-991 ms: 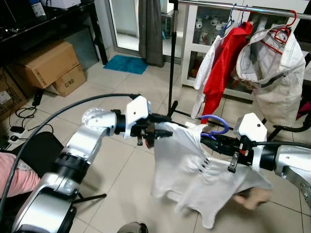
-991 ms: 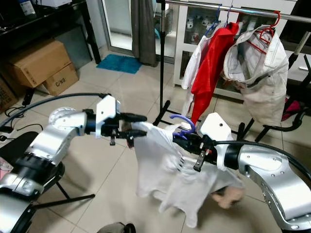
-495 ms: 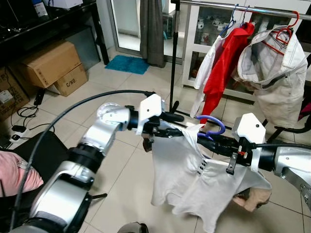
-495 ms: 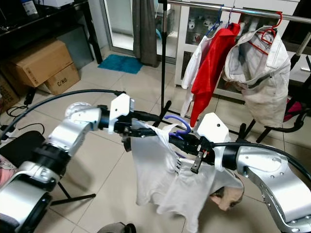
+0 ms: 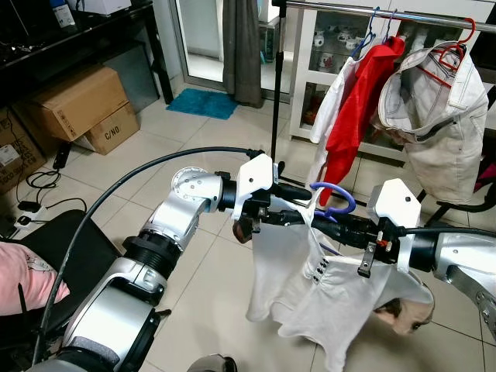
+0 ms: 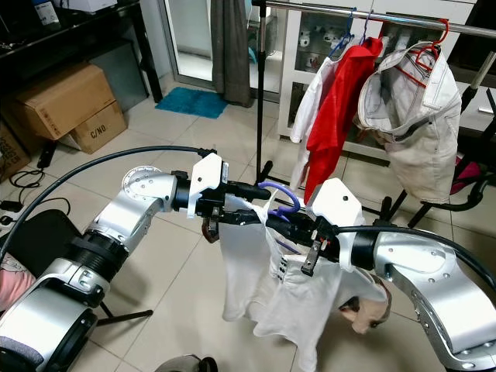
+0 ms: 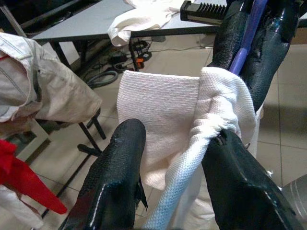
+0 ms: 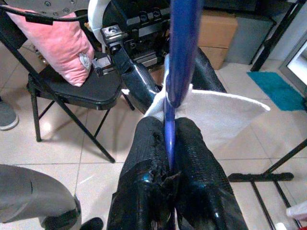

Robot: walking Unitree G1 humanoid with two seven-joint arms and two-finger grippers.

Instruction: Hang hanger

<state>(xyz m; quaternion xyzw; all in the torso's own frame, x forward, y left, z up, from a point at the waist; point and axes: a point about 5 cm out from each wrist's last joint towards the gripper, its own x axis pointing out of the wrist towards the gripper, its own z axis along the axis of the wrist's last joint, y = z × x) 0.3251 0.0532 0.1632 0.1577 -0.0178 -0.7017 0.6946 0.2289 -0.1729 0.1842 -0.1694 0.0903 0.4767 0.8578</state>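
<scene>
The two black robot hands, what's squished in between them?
Between the left gripper and the right gripper sits the bunched top of the white shirt, with the blue hanger running through it. The left wrist view shows this best.

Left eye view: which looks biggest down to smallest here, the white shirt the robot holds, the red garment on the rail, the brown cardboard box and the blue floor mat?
1. White knitted shirt, though it is nearest the camera.
2. Large brown cardboard box and red hanging garment: too alike to rank.
3. Small blue floor mat, farthest away.
</scene>
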